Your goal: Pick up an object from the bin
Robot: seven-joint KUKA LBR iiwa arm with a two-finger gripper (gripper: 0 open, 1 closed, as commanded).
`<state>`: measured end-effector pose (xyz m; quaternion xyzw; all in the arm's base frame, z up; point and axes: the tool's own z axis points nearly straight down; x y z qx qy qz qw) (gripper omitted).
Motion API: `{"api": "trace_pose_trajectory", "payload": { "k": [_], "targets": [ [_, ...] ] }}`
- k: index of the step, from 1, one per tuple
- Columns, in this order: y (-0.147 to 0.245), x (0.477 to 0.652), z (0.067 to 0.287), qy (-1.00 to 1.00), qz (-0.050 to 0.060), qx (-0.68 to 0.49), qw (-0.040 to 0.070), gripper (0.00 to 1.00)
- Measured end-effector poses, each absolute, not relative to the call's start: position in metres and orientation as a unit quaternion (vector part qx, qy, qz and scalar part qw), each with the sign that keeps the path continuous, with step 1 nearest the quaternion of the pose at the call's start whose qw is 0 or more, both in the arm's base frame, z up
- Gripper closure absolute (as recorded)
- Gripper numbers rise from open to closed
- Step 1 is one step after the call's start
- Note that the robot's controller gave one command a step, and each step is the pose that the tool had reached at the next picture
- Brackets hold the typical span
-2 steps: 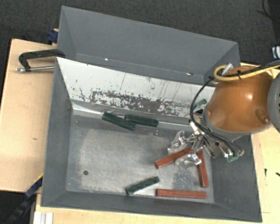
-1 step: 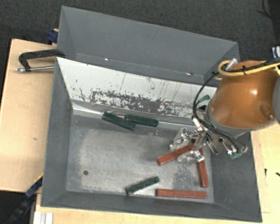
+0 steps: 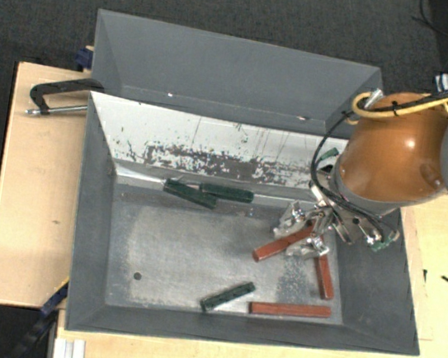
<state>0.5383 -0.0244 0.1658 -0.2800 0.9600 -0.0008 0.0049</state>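
Covering the upper-right end of a red-brown bar (image 3: 273, 249) slanting down-left, the claw (image 3: 309, 235) may be wide or narrow; one cannot tell.

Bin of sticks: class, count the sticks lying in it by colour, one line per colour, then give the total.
Dark green sticks: 3
Red-brown sticks: 3
Total: 6
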Motion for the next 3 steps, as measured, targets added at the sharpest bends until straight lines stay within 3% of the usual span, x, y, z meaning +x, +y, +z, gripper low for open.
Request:
{"api": "trace_pose_trajectory", "payload": {
  "k": [3],
  "targets": [
    [-0.0236,0.5388,0.1797,0.96,0.0,-0.28,0.003,1.0]
  ]
}}
